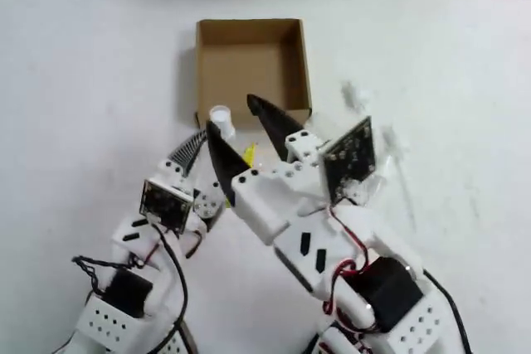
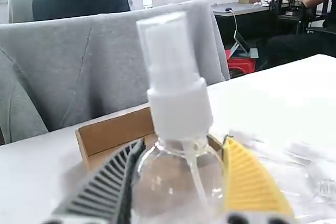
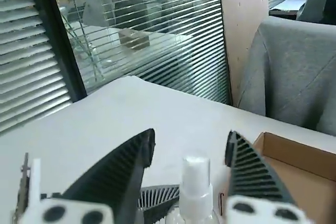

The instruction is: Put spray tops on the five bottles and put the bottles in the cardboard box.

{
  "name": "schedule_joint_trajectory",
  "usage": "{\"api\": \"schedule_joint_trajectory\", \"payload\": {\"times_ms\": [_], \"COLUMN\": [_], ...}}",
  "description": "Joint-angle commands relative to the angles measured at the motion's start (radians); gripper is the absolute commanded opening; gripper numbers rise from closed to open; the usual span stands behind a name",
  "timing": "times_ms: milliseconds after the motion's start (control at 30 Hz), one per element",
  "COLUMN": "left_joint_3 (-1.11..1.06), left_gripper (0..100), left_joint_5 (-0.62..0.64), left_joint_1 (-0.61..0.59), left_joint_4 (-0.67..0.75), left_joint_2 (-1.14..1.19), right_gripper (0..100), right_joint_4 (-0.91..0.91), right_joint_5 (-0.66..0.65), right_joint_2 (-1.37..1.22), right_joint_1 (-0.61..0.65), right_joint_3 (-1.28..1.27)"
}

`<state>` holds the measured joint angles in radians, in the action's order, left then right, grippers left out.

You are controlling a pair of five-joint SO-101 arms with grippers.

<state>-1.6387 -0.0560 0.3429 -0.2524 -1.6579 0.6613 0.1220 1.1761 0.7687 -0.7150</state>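
While the left claw (image 2: 184, 148) clamps the clear bottle (image 2: 176, 187) round its belly, grey ribbed finger one side, yellow finger the other, the white spray top (image 2: 176, 85) sits on the neck with its tube down inside. So this bottle looks capped, though whether it's screwed home I can't tell. It's held upright just at the near left corner of the cardboard box (image 1: 249, 64), not yet in. And that box, from the high view, looks bare inside: nothing packed, by my reckoning. Over it, the right claw (image 3: 190, 137) is spread wide, black fingers either side of the spray top and not touching it. Off to the right on the table (image 1: 91, 80), some clear pieces (image 1: 358, 95) lie near the box. They're likely more bottles or tops, but too faint to count. My call: one capped, none boxed, four to go.

Now the views. The high view gives the box floor and both arms meeting at that corner. The left wrist view gives the seated top and the grip up close, box wall just behind. The right wrist view gives the gap between black fingers and top.
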Motion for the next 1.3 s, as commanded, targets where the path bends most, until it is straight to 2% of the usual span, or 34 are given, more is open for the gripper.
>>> {"api": "schedule_joint_trajectory", "payload": {"times_ms": [0, 100, 167, 467, 933, 1133, 1267], "left_joint_3": [0.014, 0.012, 0.012, 0.012, 0.012, 0.012, 0.012], "left_gripper": [2, 2, 2, 2, 2, 2, 2], "left_joint_5": [-0.003, -0.003, -0.003, -0.005, -0.005, -0.003, -0.005], "left_joint_1": [-0.002, -0.002, -0.002, -0.002, -0.002, -0.002, -0.002], "left_joint_4": [0.028, 0.028, 0.028, 0.026, 0.028, 0.028, 0.026], "left_joint_2": [-0.022, -0.022, -0.022, -0.022, -0.022, -0.022, -0.022], "right_gripper": [0.6, 4.3, 1.0, 1.5, 1.5, 1.5, 1.5], "right_joint_4": [-0.005, -0.001, -0.001, 0.012, 0.283, 0.229, 0.159], "right_joint_5": [0.0, 0.0, 0.0, 0.0, 0.008, 0.0, 0.0], "right_joint_2": [-0.022, -0.091, -0.143, -0.332, -0.269, -0.262, -0.262], "right_joint_1": [-0.054, -0.094, -0.099, -0.096, -0.047, -0.067, -0.143], "right_joint_3": [0.075, 0.117, 0.163, 0.25, 0.238, 0.245, 0.247]}}
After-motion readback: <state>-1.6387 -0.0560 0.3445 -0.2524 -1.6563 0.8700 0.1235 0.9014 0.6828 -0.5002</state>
